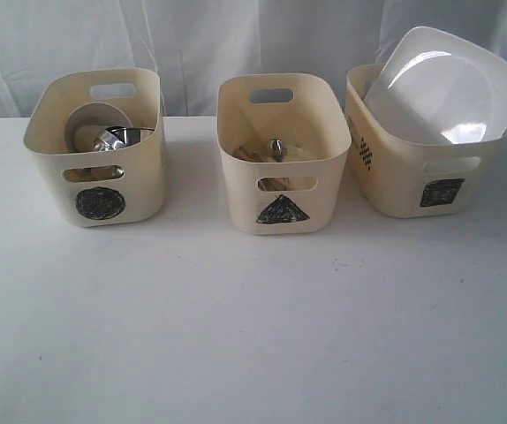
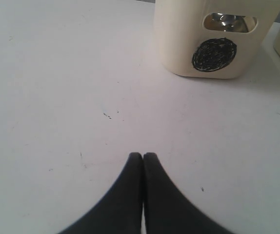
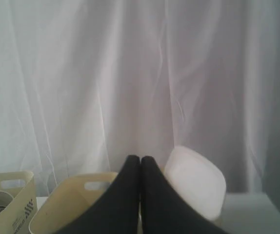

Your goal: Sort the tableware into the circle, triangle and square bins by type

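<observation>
Three cream bins stand in a row at the back of the white table. The circle bin [image 1: 50, 146] on the left holds a white bowl [image 1: 88, 117] and shiny steel pieces [image 1: 123, 137]. The triangle bin [image 1: 240, 168] in the middle holds a steel utensil end [image 1: 276, 146] and wooden chopsticks [image 1: 246, 153]. A large white squarish plate [image 1: 443, 84] leans in the square bin [image 1: 395, 190] on the right. Neither gripper shows in the exterior view. My left gripper [image 2: 143, 155] is shut and empty, low over bare table short of the circle bin [image 2: 179, 44]. My right gripper [image 3: 140, 158] is shut and empty, with the plate [image 3: 198, 187] just beyond it.
A white curtain [image 1: 236, 35] hangs close behind the bins. The white table [image 1: 253, 327] stretches in front of them. In the right wrist view, two bins [image 3: 71, 204] [image 3: 13, 187] stand beside the plate.
</observation>
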Action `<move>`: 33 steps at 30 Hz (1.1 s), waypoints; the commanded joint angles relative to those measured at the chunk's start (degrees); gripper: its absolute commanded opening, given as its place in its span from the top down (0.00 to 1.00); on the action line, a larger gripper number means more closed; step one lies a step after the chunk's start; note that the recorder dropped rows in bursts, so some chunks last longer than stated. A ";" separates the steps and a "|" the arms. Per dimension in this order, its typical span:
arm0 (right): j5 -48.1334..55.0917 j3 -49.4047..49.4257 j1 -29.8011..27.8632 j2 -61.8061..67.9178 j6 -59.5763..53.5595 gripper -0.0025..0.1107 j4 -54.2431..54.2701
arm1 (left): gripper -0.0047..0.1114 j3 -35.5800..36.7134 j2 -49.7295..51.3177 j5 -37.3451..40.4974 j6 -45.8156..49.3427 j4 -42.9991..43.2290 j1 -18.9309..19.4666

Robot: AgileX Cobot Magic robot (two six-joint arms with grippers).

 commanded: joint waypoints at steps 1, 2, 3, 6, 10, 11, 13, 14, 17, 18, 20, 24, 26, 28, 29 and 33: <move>-4.52 5.59 -0.42 -4.83 22.74 0.98 -21.56 | 0.96 0.30 -0.25 -0.30 0.02 -0.40 -0.45; -9.92 8.71 -0.42 -5.67 20.07 0.98 -21.41 | 0.96 0.30 -0.25 -0.30 0.02 -0.40 -0.45; -24.61 16.07 -0.55 -7.91 15.90 0.98 -21.25 | 0.96 0.30 -0.25 -0.30 0.02 -0.40 -0.45; -39.45 28.54 -0.55 -12.81 6.82 0.98 -18.14 | 0.96 0.30 -0.25 -0.30 0.02 -0.40 -0.45; -20.23 35.88 -0.42 -13.78 13.15 0.98 -19.17 | 0.96 0.30 -0.25 -0.30 0.01 -0.40 -0.45; -13.44 35.88 -0.04 -13.78 15.77 0.98 -20.75 | 0.96 0.30 -0.25 -0.30 0.01 -0.40 -0.45; -0.21 35.88 1.17 -13.78 18.43 0.98 -22.87 | 0.96 0.30 -0.25 -0.30 0.01 -0.40 -0.45; -0.80 35.88 1.59 -13.78 18.51 0.98 -23.86 | 0.96 0.30 -0.25 -0.30 0.01 -0.40 -0.45; -0.92 35.88 2.84 -13.78 18.51 0.98 -24.02 | 0.96 0.30 -0.25 -0.30 0.01 -0.40 -0.45; -0.81 35.88 2.97 -13.78 18.51 0.98 -24.02 | 0.96 0.30 -0.25 -0.30 0.01 -0.40 -0.45; -0.81 35.88 2.97 -13.78 18.51 0.98 -24.02 | 0.96 0.30 -0.25 -0.30 0.01 -0.40 -0.45; -2.34 35.88 2.97 -13.78 18.91 0.98 -21.02 | 0.96 0.30 -0.25 -0.30 0.01 -0.40 -0.45; -0.37 35.88 2.97 -13.78 18.37 0.98 -20.78 | 0.96 0.30 -0.25 -0.30 0.01 -0.40 -0.45; 0.22 35.88 3.36 -13.78 15.61 0.98 -20.35 | 0.96 0.30 -0.25 -0.30 0.01 -0.40 -0.45; -0.37 35.88 4.05 -13.78 15.32 0.98 -20.54 | 0.96 0.30 -0.25 -0.30 0.01 -0.40 -0.45; -0.75 35.88 5.07 -13.78 14.42 0.98 -21.11 | 0.96 0.30 -0.25 -0.30 0.01 -0.40 -0.45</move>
